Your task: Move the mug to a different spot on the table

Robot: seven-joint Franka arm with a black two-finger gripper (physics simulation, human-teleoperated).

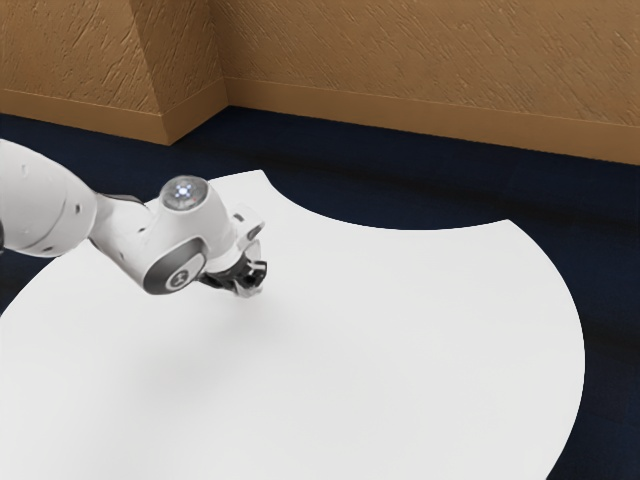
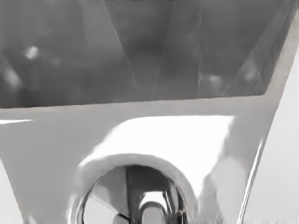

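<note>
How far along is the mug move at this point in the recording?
Looks done: the approach. The gripper hangs low over the table, and the wrist view has the mug, glossy rim up, just under the hand. In hand: the grasp, though I cannot tell whether the mug is held. Left: lifting it, carrying it and setting it down elsewhere on the table.

Soft, even light is falling across the white curved tabletop [image 1: 420, 340]; my white arm [image 1: 110, 235] and black gripper [image 1: 248, 282] are casting a faint, diffuse shadow [image 1: 180, 350]. Under the wrist camera, a glossy grey surface [image 2: 140, 51] is throwing bright glare [image 2: 173, 137].
</note>
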